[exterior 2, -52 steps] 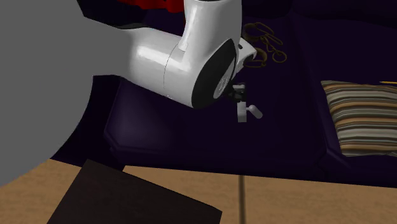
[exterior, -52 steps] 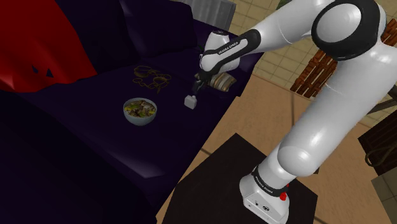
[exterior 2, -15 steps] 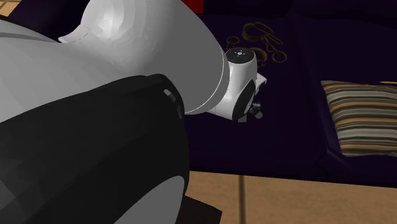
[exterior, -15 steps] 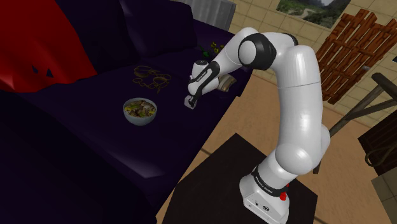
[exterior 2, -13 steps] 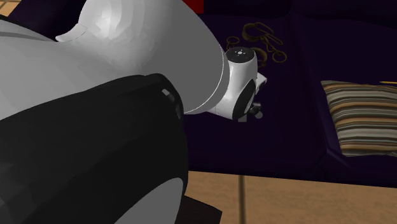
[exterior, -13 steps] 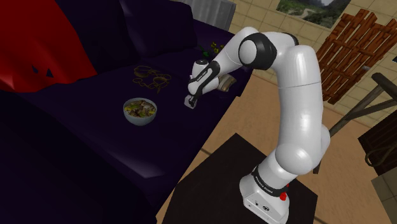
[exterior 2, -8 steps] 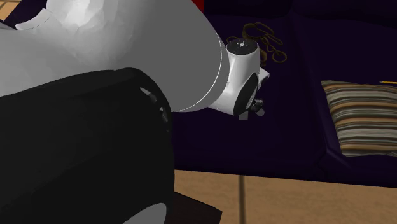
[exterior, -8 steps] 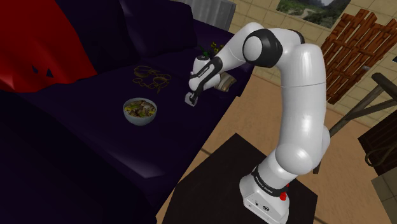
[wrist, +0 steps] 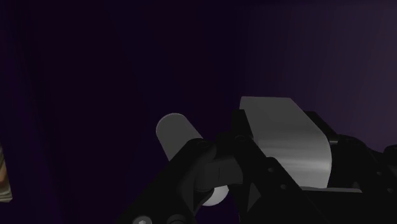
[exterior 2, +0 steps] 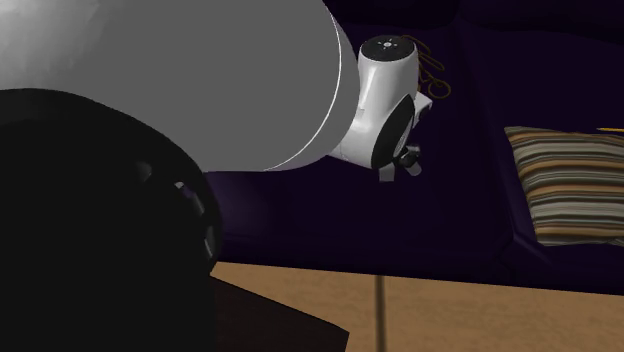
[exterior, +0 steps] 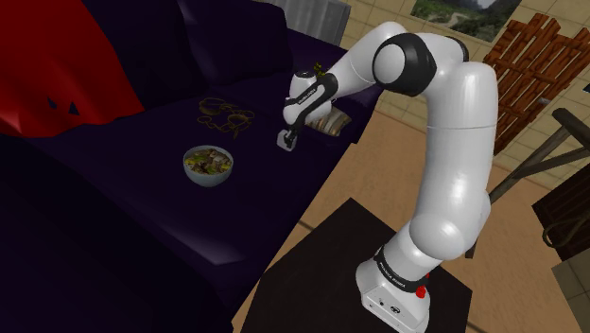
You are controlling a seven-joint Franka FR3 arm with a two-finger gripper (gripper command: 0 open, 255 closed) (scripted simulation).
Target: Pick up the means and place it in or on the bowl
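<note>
Hazard: grey piece (wrist: pixel 286 137) is clamped in the gripper (exterior: pixel 286 141).
It could be jolted loose toward the bowl (exterior: pixel 208 166) at eight o'clock.

bare sofa seat (exterior: pixel 248 159) btwn hand (exterior: pixel 286 140) w/ white piece (wrist: pixel 286 133) & bowl (exterior: pixel 208 164), striped cushion (exterior: pixel 335 121) near hand, gold chains (exterior: pixel 225 115) beyond bowl
</note>
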